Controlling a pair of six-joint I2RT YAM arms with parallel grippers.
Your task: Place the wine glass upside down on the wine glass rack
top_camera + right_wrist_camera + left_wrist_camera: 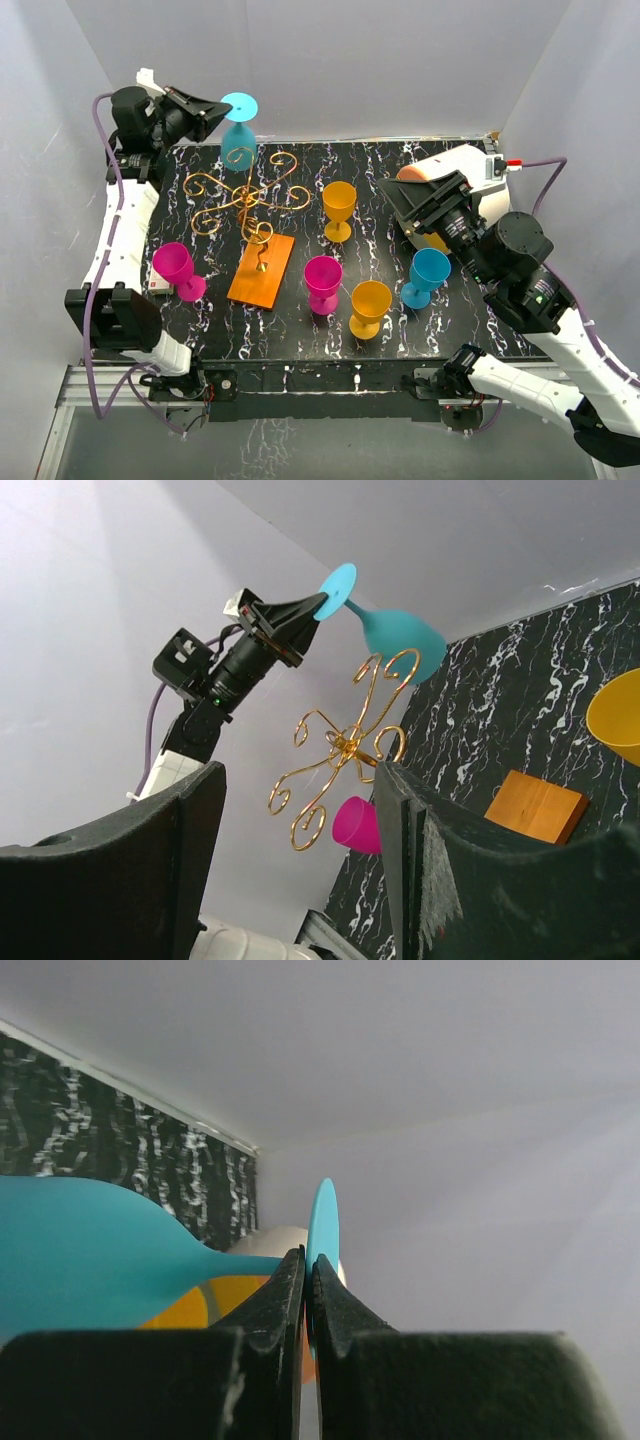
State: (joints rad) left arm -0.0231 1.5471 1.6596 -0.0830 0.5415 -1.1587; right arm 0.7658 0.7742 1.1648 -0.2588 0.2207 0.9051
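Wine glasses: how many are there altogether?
6. A teal glass hangs upside down in the left gripper. Five stand on the table: left pink glass, centre pink glass, back yellow glass, front yellow glass, blue glass at right. None appears hidden.

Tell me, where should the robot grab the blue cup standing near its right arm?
Grab the blue glass by its thin stem, coming in sideways from the right arm's side. It stands upright, the bowl is wide, and the front orange glass crowds its other side.

Matt plastic wine glass (238, 145), shiny gold wire rack (247, 198) (wood-like orange base (262, 272)), glossy marbled black table (440, 335)
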